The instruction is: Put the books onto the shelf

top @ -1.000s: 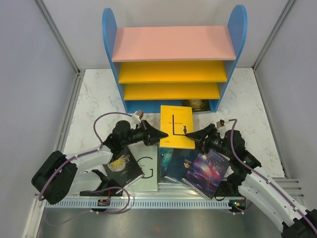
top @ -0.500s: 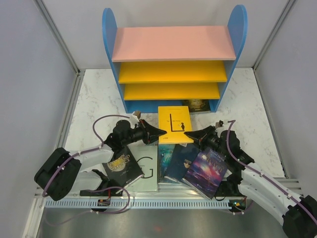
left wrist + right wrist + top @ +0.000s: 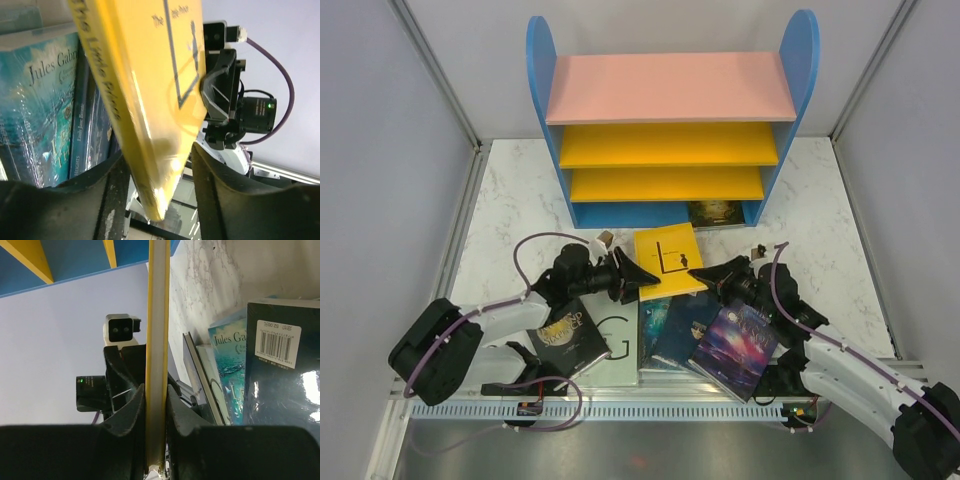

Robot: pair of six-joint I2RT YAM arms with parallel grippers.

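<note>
One yellow book [image 3: 665,258] hangs tilted over the middle of the marble table [image 3: 510,200], at 6 o'clock from the shelf [image 3: 540,70] and apart from it. The right gripper [image 3: 700,271], at the book's 4 o'clock, is clamped tight on its edge. The left gripper [image 3: 644,278], at 8 o'clock, straddles the spine with its jaws parted wider than the book. One green-gold book [image 3: 715,212] lies on the shelf's lowest level, at the right. Five more lie along the near edge: black-and-gold book [image 3: 560,335], white book [image 3: 618,345], teal book [image 3: 655,325], dark blue book [image 3: 682,325], galaxy book [image 3: 740,345].
</note>
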